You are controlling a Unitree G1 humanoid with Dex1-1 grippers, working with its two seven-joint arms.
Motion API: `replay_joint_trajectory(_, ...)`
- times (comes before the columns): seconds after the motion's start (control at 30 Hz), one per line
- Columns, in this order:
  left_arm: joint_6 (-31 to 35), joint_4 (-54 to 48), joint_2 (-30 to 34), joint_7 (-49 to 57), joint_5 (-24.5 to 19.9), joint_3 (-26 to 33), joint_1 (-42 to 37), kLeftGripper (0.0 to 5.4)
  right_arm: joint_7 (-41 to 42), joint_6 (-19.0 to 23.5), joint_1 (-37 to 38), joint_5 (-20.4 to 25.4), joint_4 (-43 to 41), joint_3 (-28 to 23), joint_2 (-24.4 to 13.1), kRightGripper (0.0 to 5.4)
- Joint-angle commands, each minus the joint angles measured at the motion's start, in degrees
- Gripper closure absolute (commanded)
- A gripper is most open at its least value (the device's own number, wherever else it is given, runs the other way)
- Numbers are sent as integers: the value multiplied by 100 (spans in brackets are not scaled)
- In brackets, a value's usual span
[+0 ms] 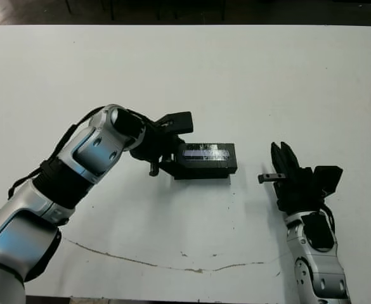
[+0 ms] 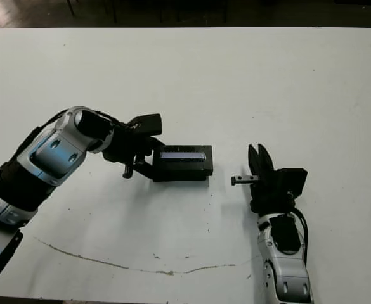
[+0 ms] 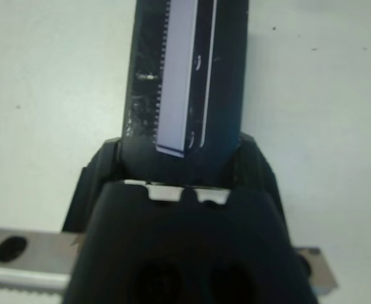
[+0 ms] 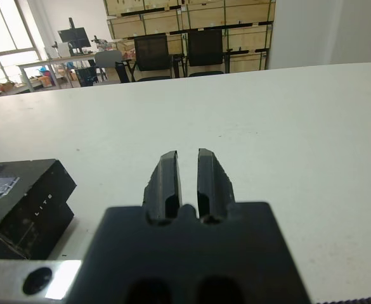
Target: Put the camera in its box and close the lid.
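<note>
The lid (image 1: 205,154), black with a shiny silvery strip along its top, lies flat in the middle of the table as the top of a closed black block. The box (image 1: 204,170) shows only as the block's dark side wall, and I cannot tell where it meets the lid. The camera is hidden. My left gripper (image 1: 175,158) is shut on the lid's left end, a finger on each long side (image 3: 103,171). About a hand's width to the block's right, my right gripper (image 1: 283,155) stands shut and empty, seen also in the right wrist view as the right gripper (image 4: 186,166).
A thin brown crack line (image 1: 172,265) runs across the table near its front edge. Bare white table (image 1: 286,76) spreads behind and to the right of the block. Beyond the far edge stand office chairs (image 4: 179,47) and stacked shelves.
</note>
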Motion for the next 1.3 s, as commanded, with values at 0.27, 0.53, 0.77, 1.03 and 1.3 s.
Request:
replay_joint_trajectory(0.27, 696, -411, 190, 204, 153, -317, 86, 357, -65, 66, 82, -26, 102, 23, 24, 540)
replay_joint_trajectory(0.53, 618, -245, 293, 37, 159, -486, -21, 359, -64, -7, 82, -69, 118, 71, 21, 540)
replay_joint_trajectory(0.77, 512, 17, 293, 41, 154, -549, -54, 365, -162, 118, 141, -76, 23, 99, 51, 540)
replay_joint_trajectory(1.03, 253, 579, 220, 104, 256, -606, -131, 365, -107, 80, 200, -8, -5, 82, 28, 540)
replay_joint_trajectory(1.3, 29, 887, 206, 134, 340, -713, -159, 365, -106, 74, 232, -13, -41, 88, 19, 540)
